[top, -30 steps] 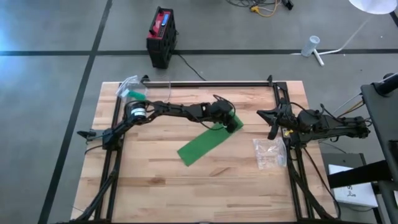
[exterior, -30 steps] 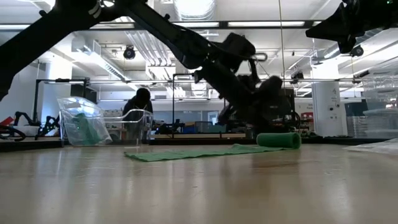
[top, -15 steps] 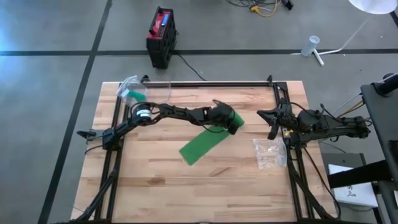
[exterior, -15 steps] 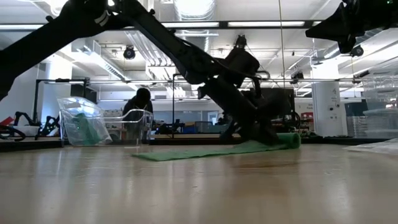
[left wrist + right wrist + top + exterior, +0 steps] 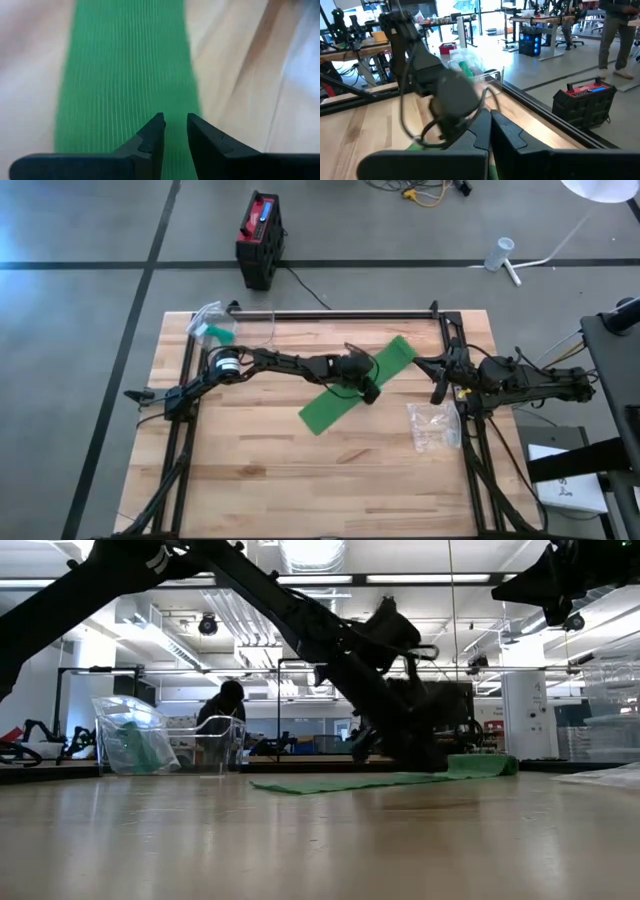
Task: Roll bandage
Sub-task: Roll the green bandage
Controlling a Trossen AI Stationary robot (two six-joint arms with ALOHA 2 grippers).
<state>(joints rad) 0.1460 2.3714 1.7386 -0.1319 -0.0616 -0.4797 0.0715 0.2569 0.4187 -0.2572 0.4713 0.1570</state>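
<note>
I find the left claw (image 5: 366, 387) near the centre of the high view, down on the green bandage (image 5: 352, 387). In the left wrist view its fingers (image 5: 150, 137) stand a narrow gap apart over the ribbed green cloth; I cannot tell whether they pinch any of it. The bandage lies flat and unrolled on the table (image 5: 250, 480), a long strip running diagonally from just below centre of the high view up toward the upper right, with its far end near the right arm. In the low view the strip (image 5: 380, 780) lies flat along the table right of centre, with the left arm coming down onto it.

The right claw (image 5: 437, 380) waits at the right of the high view, off the bandage, its fingers (image 5: 507, 135) pressed together with nothing between them.

A clear plastic bag (image 5: 432, 425) lies on the table just below the right claw. A second clear bag with green contents (image 5: 211, 325) sits at the table's upper left corner. On the floor above the table in the high view stands a black and red box (image 5: 259, 238). A person (image 5: 226, 710) shows in the room behind, left of centre in the low view.
</note>
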